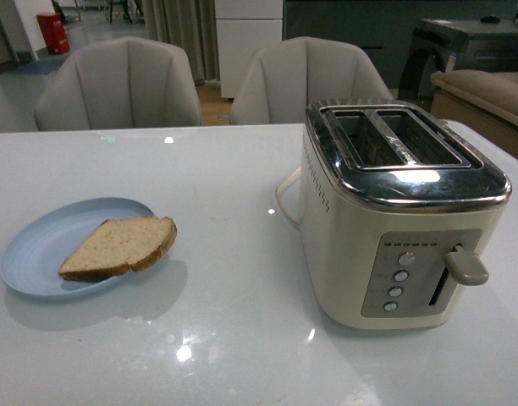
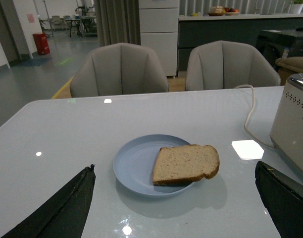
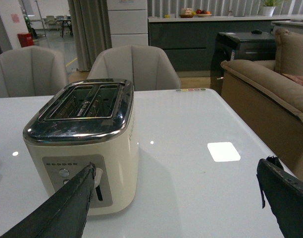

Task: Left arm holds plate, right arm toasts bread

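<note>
Left fingers (image 2: 62, 208) and right fingers (image 3: 62, 210) spread open, empty.
Bread (image 2: 186, 163) on blue plate (image 2: 134, 166) lies ahead between left fingers, untouched; toaster (image 3: 82, 144) just beyond right fingers; bare worktop (image 2: 67, 134) around.

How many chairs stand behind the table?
2. One chair stands at the far edge on the left, beyond the plate; the other chair stands further right, behind the toaster. Others may be outside the views.
</note>
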Available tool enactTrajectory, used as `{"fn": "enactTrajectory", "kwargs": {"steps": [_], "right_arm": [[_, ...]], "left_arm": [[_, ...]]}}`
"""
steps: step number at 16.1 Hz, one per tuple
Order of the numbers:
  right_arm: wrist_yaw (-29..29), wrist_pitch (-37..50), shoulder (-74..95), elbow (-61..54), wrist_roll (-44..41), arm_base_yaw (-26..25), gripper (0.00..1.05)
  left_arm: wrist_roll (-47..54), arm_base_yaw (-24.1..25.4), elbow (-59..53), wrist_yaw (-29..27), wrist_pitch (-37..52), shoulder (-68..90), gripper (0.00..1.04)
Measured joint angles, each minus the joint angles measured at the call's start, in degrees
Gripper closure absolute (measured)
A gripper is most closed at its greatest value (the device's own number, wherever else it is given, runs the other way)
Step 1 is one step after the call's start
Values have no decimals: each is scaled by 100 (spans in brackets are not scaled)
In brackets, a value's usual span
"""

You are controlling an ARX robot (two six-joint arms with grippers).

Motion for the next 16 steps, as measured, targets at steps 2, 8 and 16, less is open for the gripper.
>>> {"fn": "enactTrajectory", "kwargs": {"steps": [2, 8, 16], "right_arm": [[0, 0, 0, 0, 0, 0, 6], [0, 0, 0, 0, 0, 0, 6], [0, 0, 0, 0, 0, 0, 6]], "left_arm": [[0, 0, 0, 0, 0, 0, 7], [0, 0, 0, 0, -2, 0, 7], [0, 0, 0, 0, 0, 0, 7]]}}
